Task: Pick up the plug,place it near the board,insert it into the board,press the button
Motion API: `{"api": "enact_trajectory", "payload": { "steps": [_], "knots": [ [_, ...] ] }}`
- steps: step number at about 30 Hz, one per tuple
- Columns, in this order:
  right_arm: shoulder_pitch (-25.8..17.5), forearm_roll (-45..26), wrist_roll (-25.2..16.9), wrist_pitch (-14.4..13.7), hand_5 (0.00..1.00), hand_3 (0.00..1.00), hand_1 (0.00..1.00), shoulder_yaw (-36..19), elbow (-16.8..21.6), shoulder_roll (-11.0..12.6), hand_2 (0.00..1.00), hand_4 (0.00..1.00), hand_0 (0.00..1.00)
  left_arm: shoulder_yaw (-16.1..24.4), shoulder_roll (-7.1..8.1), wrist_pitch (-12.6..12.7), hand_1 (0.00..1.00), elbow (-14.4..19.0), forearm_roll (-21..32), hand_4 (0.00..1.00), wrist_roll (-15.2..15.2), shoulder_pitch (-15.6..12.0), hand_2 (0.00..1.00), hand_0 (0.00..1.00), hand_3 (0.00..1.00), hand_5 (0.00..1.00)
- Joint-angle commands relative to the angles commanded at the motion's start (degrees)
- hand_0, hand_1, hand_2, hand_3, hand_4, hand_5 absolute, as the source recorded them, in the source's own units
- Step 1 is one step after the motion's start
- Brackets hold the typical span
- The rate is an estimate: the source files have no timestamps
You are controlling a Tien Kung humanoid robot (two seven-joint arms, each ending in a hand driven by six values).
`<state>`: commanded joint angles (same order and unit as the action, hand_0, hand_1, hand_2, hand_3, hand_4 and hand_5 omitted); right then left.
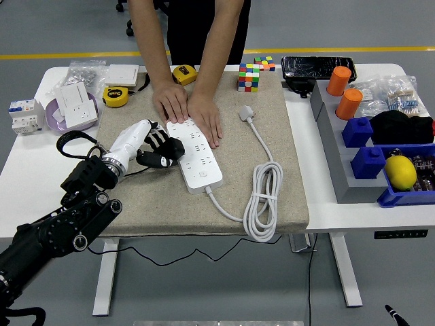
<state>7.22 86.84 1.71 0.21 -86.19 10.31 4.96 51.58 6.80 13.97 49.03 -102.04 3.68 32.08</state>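
Observation:
A white power strip (200, 159) lies on the beige mat (272, 136), its far end held down by a person's two flat hands (204, 117). My left hand (158, 151) reaches in from the lower left, its black fingers curled around a dark plug (174, 150) at the strip's left edge, over the sockets. A thin black cable (71, 140) loops back from the hand over the table's left side. The strip's own white plug (246, 113) and coiled white cord (262, 197) lie on the mat to the right. My right hand is out of view.
Tape measures (115, 96), white sockets (76, 103) and a breaker (22, 114) lie at the left. A Rubik's cube (249, 77) stands on the mat's back edge. Grey and blue bins (370, 153) with orange cups (349, 103) and a yellow ball (400, 172) fill the right.

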Motion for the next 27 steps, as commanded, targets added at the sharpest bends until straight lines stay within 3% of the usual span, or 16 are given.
{"api": "enact_trajectory", "payload": {
  "steps": [27],
  "knots": [
    [0.3,-0.5,-0.1,0.0,0.998,0.775,0.741,0.2,0.0,0.2,0.740,0.998,0.821,-1.7,0.01,-0.3,0.432,-0.8,0.3,0.777,0.1,1.3,0.385,0.564,0.455,0.002]
  ]
}}
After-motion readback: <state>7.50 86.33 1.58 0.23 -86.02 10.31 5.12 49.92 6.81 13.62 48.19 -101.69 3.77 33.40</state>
